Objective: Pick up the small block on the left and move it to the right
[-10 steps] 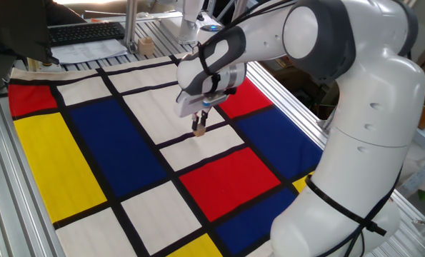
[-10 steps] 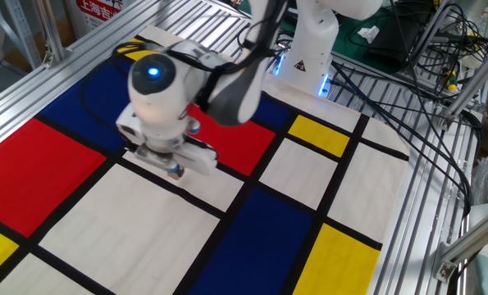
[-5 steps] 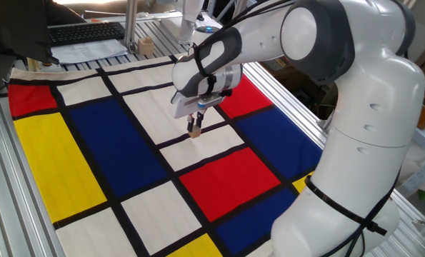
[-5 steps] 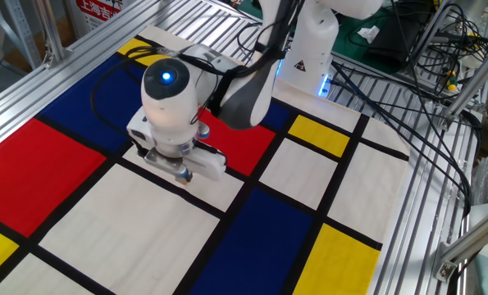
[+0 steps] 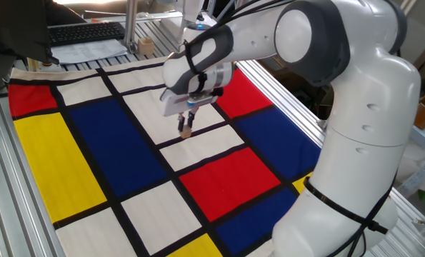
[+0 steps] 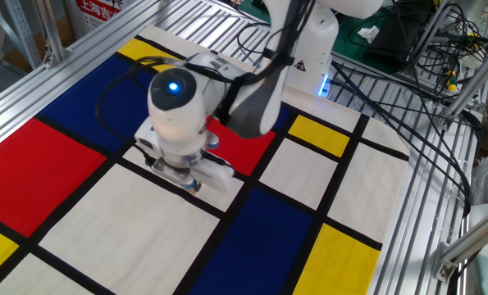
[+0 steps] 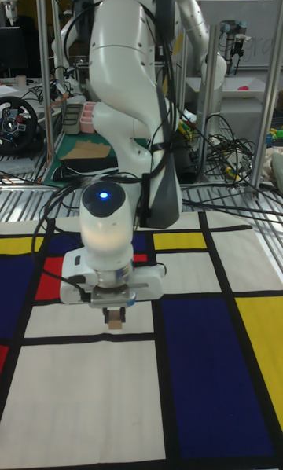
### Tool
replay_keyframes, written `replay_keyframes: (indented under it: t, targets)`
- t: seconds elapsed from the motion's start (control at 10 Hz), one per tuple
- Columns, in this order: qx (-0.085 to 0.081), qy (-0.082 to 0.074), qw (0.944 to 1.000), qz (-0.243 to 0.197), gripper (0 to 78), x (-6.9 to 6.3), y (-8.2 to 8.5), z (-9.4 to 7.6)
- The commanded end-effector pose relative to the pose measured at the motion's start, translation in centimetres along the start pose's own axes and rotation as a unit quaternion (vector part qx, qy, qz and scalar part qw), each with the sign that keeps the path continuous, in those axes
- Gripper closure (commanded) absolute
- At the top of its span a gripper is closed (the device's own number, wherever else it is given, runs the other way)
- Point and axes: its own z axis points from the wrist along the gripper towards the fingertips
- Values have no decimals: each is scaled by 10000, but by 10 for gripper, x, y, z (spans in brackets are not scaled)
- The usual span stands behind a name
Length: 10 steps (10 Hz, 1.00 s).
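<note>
The small block (image 5: 186, 132) is a tiny tan wooden cube pinched between my gripper's fingertips. My gripper (image 5: 187, 126) is shut on it and points straight down over a white field of the colour-block mat (image 5: 69, 157). In the tall fixed view the small block (image 7: 115, 320) pokes out below the gripper (image 7: 115, 311), just above a black stripe. From the other fixed view the round wrist hides most of the gripper (image 6: 191, 183), and the block does not show clearly. Whether the block touches the mat I cannot tell.
A slightly bigger pale wooden piece (image 5: 146, 47) stands beyond the mat's far edge, near a keyboard (image 5: 87, 31). Aluminium rails (image 6: 55, 57) frame the table. The robot's base (image 6: 309, 49) and loose cables (image 6: 424, 74) sit past the mat.
My gripper has carried the block steadily sideways across the white field, leftward in one fixed view and rightward in the other. It has stayed shut on the block throughout.
</note>
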Motion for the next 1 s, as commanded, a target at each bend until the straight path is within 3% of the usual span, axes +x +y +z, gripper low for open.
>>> replay_keyframes:
  t: [0.1,0.5,0.8,1.0]
  targets:
    - [-36,-49,9997,239,764,11,26,10]
    - [-150,-92,9991,373,764,17,44,16]
    - [-225,-148,9989,395,764,12,48,14]
    - [-214,-89,9989,410,764,7,52,7]
